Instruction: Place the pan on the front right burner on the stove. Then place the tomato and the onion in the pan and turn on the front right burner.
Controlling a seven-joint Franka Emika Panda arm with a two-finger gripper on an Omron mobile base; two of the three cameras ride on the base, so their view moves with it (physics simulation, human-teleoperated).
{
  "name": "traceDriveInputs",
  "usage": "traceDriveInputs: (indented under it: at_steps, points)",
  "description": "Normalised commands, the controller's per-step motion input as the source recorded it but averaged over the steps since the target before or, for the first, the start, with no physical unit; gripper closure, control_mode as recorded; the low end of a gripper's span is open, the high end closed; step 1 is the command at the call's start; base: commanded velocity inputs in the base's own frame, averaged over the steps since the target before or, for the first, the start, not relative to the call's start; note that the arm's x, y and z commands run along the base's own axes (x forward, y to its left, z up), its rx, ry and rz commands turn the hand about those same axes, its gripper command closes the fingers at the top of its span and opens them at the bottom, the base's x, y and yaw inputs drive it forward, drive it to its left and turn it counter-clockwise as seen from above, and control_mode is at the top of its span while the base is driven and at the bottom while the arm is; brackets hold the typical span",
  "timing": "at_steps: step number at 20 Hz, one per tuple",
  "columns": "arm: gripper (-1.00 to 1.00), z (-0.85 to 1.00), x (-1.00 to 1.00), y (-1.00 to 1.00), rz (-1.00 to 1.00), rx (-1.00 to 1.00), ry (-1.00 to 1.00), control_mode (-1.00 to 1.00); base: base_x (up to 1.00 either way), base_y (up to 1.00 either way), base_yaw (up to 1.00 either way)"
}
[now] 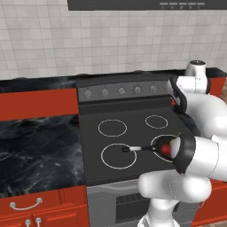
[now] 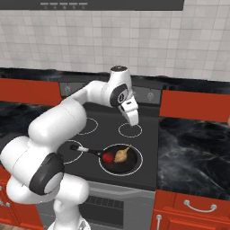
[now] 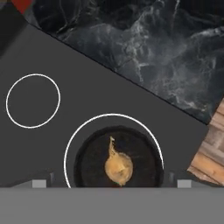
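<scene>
Beside stove (image 2: 148, 152), black marble counter (image 2: 193, 157); pincer (image 2: 133, 120) wide open, empty, above pan (image 2: 117, 162) holding tomato (image 2: 108, 157), onion (image 2: 120, 155).

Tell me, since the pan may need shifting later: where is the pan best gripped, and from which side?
Grip the pan by its long thin handle, probably from above with jaws across it. The handle sticks out flat toward the stove's front left, clear of the tomato and onion inside.

Matt black pan (image 2: 117, 161), glossy red tomato (image 2: 108, 157), dry papery onion (image 3: 118, 167), smooth black glass stove (image 1: 133, 119)
</scene>
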Motion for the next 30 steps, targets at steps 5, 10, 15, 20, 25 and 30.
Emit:
traceDriveInputs:
  at_steps: [5, 10, 15, 20, 25, 30]
  points:
    - [-1.0, 0.31, 0.62, -0.08, 0.21, 0.0, -0.05, -1.0, 0.0, 0.0, 0.0]
    - [-1.0, 0.3, 0.68, -0.1, 0.17, -0.01, -0.01, -1.0, 0.0, 0.0, 0.0]
    - [-1.0, 0.01, 0.54, -0.11, 0.19, -0.07, -0.1, -1.0, 0.0, 0.0, 0.0]
    - [-1.0, -0.04, 0.42, -0.14, 0.2, -0.11, -0.15, -1.0, 0.0, 0.0, 0.0]
    - [-1.0, -0.07, 0.38, -0.09, 0.2, -0.11, -0.15, -1.0, 0.0, 0.0, 0.0]
    - [-1.0, -0.02, 0.5, -0.09, 0.18, -0.08, -0.02, -1.0, 0.0, 0.0, 0.0]
